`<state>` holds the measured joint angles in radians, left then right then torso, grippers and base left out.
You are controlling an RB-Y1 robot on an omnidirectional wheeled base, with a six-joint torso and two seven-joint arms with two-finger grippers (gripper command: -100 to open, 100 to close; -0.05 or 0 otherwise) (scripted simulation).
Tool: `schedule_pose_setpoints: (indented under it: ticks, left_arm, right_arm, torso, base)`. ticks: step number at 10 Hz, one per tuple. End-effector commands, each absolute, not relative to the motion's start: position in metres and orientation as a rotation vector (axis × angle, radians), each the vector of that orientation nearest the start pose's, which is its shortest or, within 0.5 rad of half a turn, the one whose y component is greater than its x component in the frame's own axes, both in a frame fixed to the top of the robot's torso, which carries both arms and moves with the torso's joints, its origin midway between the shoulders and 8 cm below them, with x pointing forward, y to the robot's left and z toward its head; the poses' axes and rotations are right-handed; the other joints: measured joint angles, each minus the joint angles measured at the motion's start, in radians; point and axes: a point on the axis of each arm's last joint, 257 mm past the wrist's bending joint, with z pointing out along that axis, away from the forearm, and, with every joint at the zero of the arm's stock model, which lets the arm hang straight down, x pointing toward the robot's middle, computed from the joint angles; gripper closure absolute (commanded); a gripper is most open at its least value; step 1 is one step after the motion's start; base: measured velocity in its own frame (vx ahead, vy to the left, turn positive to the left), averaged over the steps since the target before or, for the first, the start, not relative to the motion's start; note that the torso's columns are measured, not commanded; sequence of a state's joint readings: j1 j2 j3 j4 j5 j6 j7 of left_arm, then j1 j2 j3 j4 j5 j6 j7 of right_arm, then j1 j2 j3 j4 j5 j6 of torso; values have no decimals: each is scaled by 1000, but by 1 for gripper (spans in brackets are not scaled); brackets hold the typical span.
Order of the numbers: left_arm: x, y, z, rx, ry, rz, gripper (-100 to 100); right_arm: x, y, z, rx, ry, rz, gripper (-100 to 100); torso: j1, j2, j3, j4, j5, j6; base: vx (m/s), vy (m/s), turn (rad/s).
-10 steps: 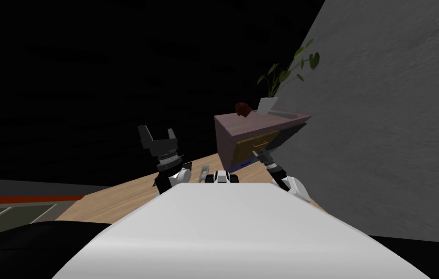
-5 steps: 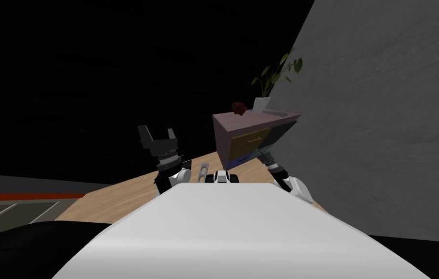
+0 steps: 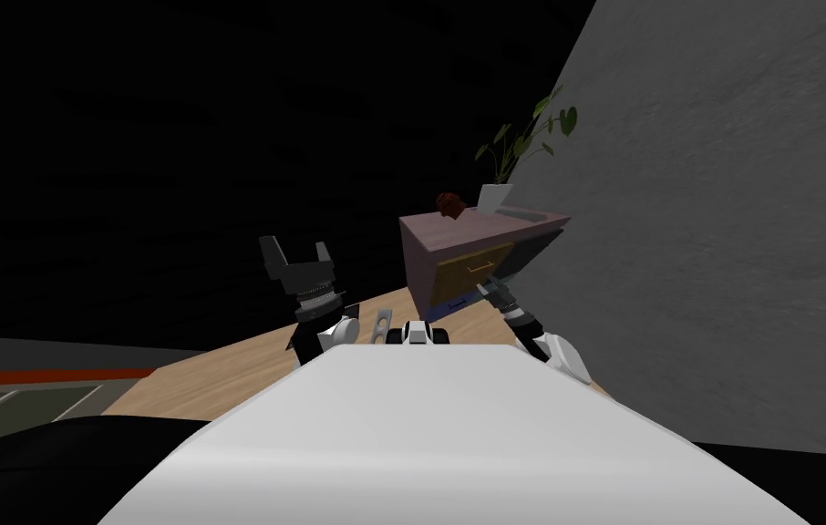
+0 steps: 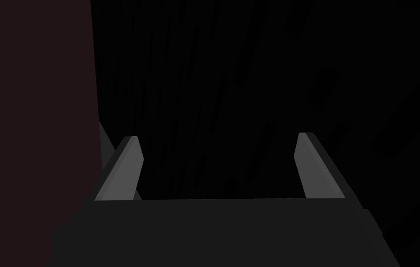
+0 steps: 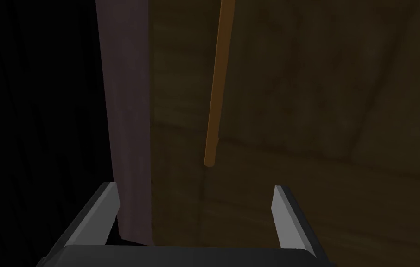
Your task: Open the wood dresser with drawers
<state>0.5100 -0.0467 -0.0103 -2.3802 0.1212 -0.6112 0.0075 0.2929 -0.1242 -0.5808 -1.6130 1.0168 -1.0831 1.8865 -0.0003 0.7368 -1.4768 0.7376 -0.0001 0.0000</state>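
Observation:
The dresser (image 3: 425, 255) stands against the grey wall, with a mauve top and side and a tan wood drawer front (image 3: 468, 272). Below that front a blue strip (image 3: 455, 305) shows. My right gripper (image 3: 490, 290) is at the drawer front, low on its right side. In the right wrist view the right gripper (image 5: 195, 204) is open, and the end of a thin orange-brown handle bar (image 5: 214, 92) hangs just beyond the fingertips. Beside the bar runs the dresser's mauve edge (image 5: 128, 116). My left gripper (image 3: 295, 253) is raised left of the dresser, open (image 4: 218, 153) and holding nothing.
A potted plant (image 3: 498, 193) in a white pot and a dark red object (image 3: 448, 202) sit on the dresser top. The grey wall (image 3: 721, 228) runs close along my right. Light wood floor (image 3: 220, 374) lies to the left, under a wide black area (image 3: 174, 137).
The whole head picture has shifted a little left, so I have moved slightly. My right gripper stays at the drawer front. The left arm has not moved.

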Motion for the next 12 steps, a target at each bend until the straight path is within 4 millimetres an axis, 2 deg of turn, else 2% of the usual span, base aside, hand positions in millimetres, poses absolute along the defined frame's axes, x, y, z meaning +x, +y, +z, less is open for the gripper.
schedule_pose_setpoints:
  ticks: [1,4,5,6,7,9,12]
  left_arm:
    - [296,292,82,-599,349,-1423,0]
    - [296,292,82,-599,349,-1423,0]
    - [296,292,82,-599,349,-1423,0]
    - [296,292,82,-600,349,-1423,0]
    - [296,292,82,-599,349,-1423,0]
    - [296,292,82,-599,349,-1423,0]
    - [296,292,82,-599,349,-1423,0]
  right_arm:
    - [371,-340,-195,-1264,743,-1105,-100]
    - [370,-340,-194,-1280,727,-1126,-100]
    - [374,-346,-185,-1283,726,-1132,-100]
    - [373,-342,-190,-1284,722,-1131,-100]
    - [374,-343,-189,-1283,724,-1131,100]
    - [371,-343,-187,-1284,717,-1124,100]
    - [370,-344,-186,-1285,713,-1120,100]
  torso:
    - [0,3,2,1,0,0]
    - [-1,2,1,1,0,0]
    - [0,3,2,1,0,0]
    - [3,2,1,1,1,0]
    - [1,2,1,1,1,0]
    - [-4,9,5,2,-1,1]
    - [2,2,1,1,1,0]
  base:
    - [92,15,6]
    - [76,-1,3]
    - [54,45,26]
    - [35,28,6]
    - [6,5,-1]
    - [-148,-62,-45]
    - [-146,-33,-24]
